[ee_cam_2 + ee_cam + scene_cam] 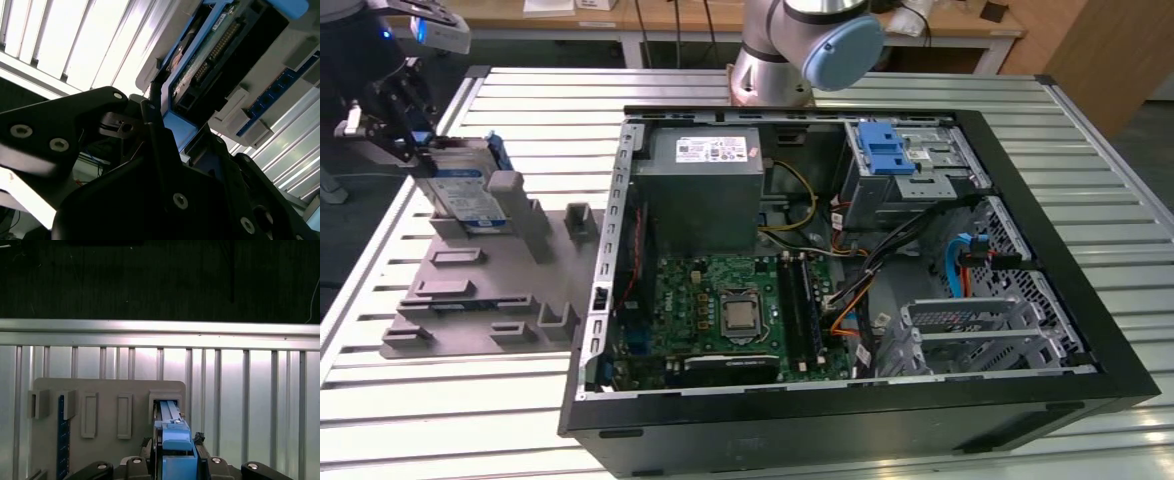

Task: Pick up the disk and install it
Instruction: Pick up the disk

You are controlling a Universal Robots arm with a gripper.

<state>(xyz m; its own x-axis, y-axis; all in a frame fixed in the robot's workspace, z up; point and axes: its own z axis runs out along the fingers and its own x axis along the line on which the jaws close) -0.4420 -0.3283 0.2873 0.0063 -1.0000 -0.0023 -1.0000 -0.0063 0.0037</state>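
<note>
The disk [462, 188] stands on edge in a slot of the grey fixture plate [467, 295] at the exterior view's left, its white-and-blue label facing the camera. My gripper [416, 148] is at the disk's upper edge. In the first wrist view the blue carrier frame of the disk [175, 439] sits between the two black fingers of my gripper [175, 446], which press against its sides. In the second wrist view one fingertip [152, 109] lies against the edge of the disk [200, 65]. The gripper is shut on the disk.
The open computer case [1067, 250] lies in the middle of the slatted metal table [534, 110], with a drive cage and blue latch [887, 152] at its far right corner. The arm's base [781, 60] stands behind the case. The fixture plate [105, 390] has several other upright holders.
</note>
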